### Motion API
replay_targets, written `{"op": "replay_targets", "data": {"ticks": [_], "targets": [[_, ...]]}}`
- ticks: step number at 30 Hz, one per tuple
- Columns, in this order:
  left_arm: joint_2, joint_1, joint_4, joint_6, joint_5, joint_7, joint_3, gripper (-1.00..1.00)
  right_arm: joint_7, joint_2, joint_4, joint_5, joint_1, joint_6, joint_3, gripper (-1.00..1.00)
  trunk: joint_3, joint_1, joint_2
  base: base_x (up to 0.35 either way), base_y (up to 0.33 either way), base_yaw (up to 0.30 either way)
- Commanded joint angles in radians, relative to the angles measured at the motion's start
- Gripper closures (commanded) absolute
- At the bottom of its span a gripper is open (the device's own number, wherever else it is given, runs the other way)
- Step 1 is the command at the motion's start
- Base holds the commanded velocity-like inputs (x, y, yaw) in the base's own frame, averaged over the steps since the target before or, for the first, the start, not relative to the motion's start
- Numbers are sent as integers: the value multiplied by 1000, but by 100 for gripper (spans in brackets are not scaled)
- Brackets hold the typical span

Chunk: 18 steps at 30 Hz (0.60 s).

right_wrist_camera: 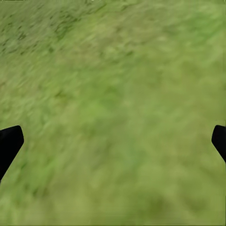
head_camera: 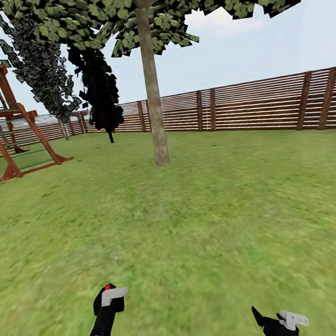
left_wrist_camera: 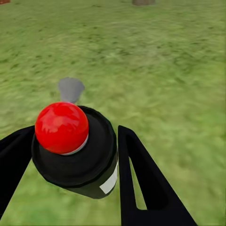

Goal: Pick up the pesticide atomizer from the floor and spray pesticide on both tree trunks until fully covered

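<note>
One tree (head_camera: 151, 85) stands ahead on the lawn (head_camera: 207, 221), well apart from the robot, its grey-brown tree trunk (head_camera: 156, 121) rising bare to a leafy crown; a slatted fence (head_camera: 266, 104) runs behind it and a wooden playset (head_camera: 3, 126) stands far left. The pesticide atomizer (left_wrist_camera: 75, 146) sits clamped between the fingers (left_wrist_camera: 146, 183) of the left gripper (head_camera: 112, 297), its red button (left_wrist_camera: 61, 127) uppermost and its grey nozzle (left_wrist_camera: 70, 88) pointing forward over the grass. The right gripper (right_wrist_camera: 113, 141) hangs spread and empty near the ground at lower right. Judged step: carrying the sprayer toward the trunk. To do it well, drive closer until the trunk is near, keep the nozzle aimed at the bark, hold the can upright, and sweep up and down so that coverage is complete.
</note>
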Motion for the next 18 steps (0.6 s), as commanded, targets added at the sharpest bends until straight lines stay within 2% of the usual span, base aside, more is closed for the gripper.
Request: {"op": "replay_targets", "data": {"ticks": [1,18], "targets": [[0,0,0,0,0,0,0,100,0,0,0,0,0,0,0,-100,0,0,0,330,0,0],[0,0,0,0,0,0,0,100,0,0,0,0,0,0,0,-100,0,0,0,329,0,0]]}}
